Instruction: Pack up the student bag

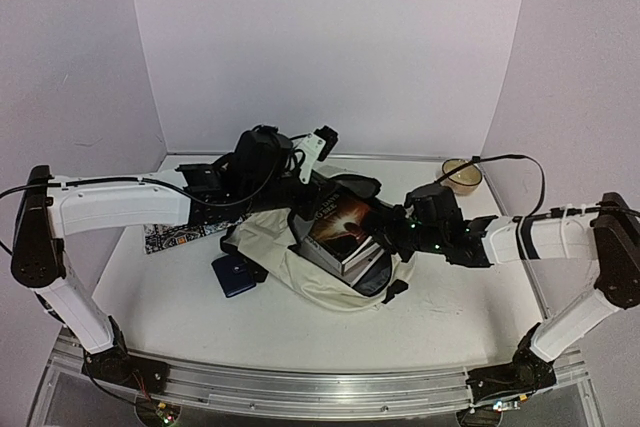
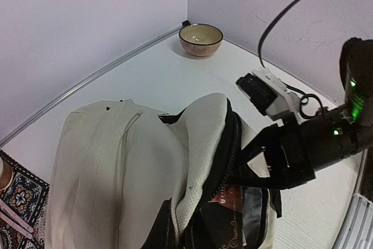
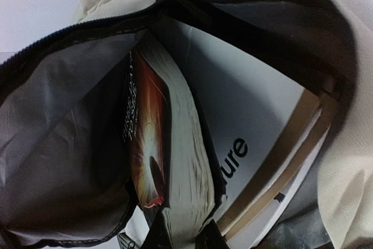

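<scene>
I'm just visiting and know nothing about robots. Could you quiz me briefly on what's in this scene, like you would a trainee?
1. True or false: the bowl sits inside the student bag.
2. Which lies beside the bag? A a dark blue item, B a banana, C a shoe.
3. What fills the bag's open mouth?
Key: 1 false, it stands apart from the bag; 2 A; 3 books, including a red-covered book.

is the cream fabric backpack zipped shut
No, the cream fabric backpack gapes open, with a red-covered paperback book and a white-covered book inside.
</scene>
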Robot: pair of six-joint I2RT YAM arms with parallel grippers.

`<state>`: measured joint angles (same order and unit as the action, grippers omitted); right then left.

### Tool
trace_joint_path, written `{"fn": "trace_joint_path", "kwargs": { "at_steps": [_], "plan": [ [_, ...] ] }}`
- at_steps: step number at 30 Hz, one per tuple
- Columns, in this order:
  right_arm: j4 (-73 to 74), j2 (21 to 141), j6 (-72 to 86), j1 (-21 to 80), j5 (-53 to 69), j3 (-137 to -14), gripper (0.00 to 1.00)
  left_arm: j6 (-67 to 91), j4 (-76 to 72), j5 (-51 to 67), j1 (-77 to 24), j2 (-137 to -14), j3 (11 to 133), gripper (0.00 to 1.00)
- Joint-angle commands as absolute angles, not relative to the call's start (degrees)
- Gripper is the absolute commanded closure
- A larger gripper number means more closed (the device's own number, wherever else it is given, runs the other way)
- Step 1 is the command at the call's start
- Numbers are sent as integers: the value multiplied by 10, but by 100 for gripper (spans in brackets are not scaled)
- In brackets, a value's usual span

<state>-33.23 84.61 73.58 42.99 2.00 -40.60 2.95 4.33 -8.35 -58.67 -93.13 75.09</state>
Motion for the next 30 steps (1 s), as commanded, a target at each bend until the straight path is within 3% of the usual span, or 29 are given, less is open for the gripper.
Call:
{"fn": "trace_joint_path", "kwargs": {
  "at_steps": [1, 4, 10, 15, 24, 30],
  "plan": [
    [-330, 899, 705, 427, 8, -472, 92, 37, 2, -38, -588, -890, 741, 100],
    [-326, 921, 686, 427, 1, -486, 87, 47, 2, -35, -588, -895, 735, 100],
    [-262, 876, 620, 427, -13, -477, 60, 70, 0, -40, -588, -896, 722, 100],
    [-143, 818, 538, 426, -35, -477, 44, 78, -15, -7, -588, -899, 710, 92],
    [-1, 727, 415, 424, -180, -481, 34, 107, -32, 125, -596, -910, 678, 79],
    [16, 756, 346, 399, -176, -529, 30, 94, -30, 107, -621, -914, 649, 62]
  ]
}}
